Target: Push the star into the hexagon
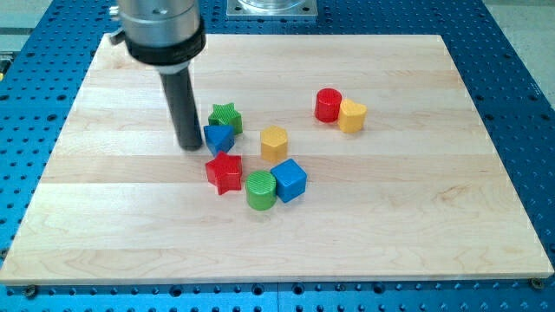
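Observation:
My tip [190,145] rests on the wooden board, touching or nearly touching the left side of a blue triangle block [218,137]. A green star [225,117] sits just above-right of that blue block. A red star [225,172] lies below the blue block. A yellow hexagon [274,142] stands to the right of the blue block and up-right of the red star. The rod rises from the tip to the dark arm head at the view's top left.
A green cylinder [260,190] and a blue cube [290,180] sit side by side just right of the red star. A red cylinder [328,105] and a yellow block [351,115] touch each other at the upper right. The board [434,217] lies on a blue perforated table.

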`<state>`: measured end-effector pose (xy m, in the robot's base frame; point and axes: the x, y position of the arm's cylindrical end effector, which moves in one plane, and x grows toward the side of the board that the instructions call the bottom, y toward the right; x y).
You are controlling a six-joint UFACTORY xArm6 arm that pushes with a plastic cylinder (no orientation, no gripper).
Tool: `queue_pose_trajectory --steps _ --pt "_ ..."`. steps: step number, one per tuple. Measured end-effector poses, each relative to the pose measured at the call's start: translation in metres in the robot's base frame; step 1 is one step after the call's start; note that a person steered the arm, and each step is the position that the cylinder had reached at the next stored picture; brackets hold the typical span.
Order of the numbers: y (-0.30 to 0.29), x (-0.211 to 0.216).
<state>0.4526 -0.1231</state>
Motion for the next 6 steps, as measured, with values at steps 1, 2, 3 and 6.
queue_pose_trajectory --steps 1,2,3,6 --pt "-0.01 0.011" --pt "-0.02 0.037" --pt "0.005 0.068" --pt "0.078 0.053"
